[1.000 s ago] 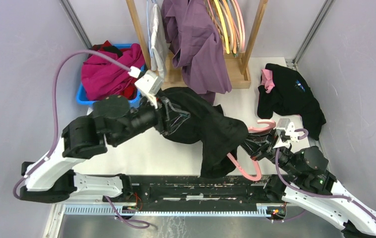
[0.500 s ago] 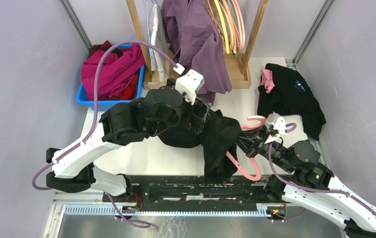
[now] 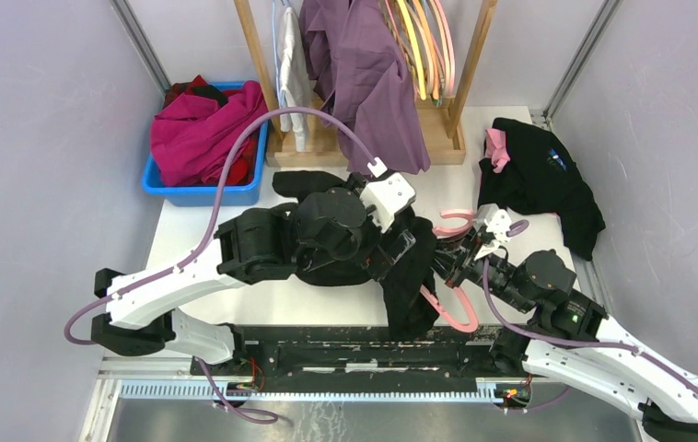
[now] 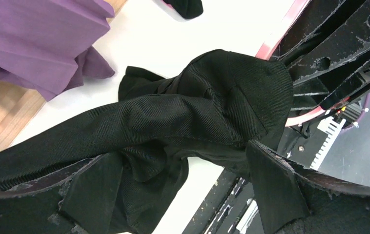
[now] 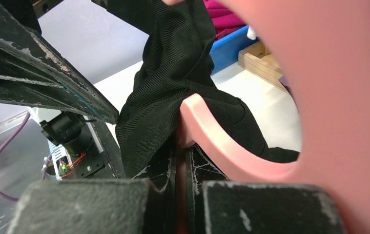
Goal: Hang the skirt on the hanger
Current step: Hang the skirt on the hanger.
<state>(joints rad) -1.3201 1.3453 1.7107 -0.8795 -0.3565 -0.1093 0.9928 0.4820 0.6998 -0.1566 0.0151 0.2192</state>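
Note:
The black skirt point(image 3: 410, 285) hangs bunched over one arm of the pink hanger point(image 3: 451, 313) and trails onto the table. My right gripper point(image 3: 451, 262) is shut on the hanger near its hook. The right wrist view shows its jaws point(image 5: 183, 165) pinching the pink bar point(image 5: 217, 141), with the skirt point(image 5: 168, 97) draped just behind. My left gripper point(image 3: 399, 250) hovers over the skirt beside the hanger. In the left wrist view it stands wide open point(image 4: 183, 190), with loose skirt folds point(image 4: 197, 107) lying between and beyond the fingers point(image 4: 276, 187) and a strip of hanger point(image 4: 283, 36) behind.
A blue bin point(image 3: 200, 191) of magenta clothes sits at the back left. A wooden rack point(image 3: 437, 129) at the back carries a purple garment point(image 3: 373, 83) and several coloured hangers point(image 3: 424, 37). A black garment with pink trim point(image 3: 539, 180) lies at the right.
The left gripper opened and let go of the skirt, then swung right toward the hanger. The right gripper carried the hanger slightly left and farther back.

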